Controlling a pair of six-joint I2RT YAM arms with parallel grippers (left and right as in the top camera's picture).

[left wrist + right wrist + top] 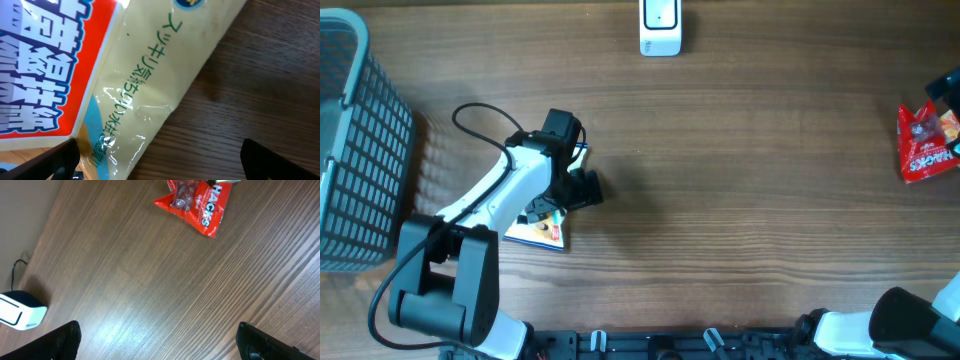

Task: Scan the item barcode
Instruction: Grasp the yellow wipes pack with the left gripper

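Lying in the lower left of the overhead view, the cream packet (548, 232) is largely hidden beneath the left gripper (566, 196), whose fingers are spread wide above it with nothing pinched. In the left wrist view the packet's long axis is seen to run slantwise from lower left to upper right, with one finger by the packet and the other over the bare table (260, 90). A turn of the wrist is therefore judged necessary before any closing. The right gripper (160, 347), likewise spread and empty, is seen well apart at the upper right, so the left arm is judged the nearer. The scanner (660, 28) is found at top centre
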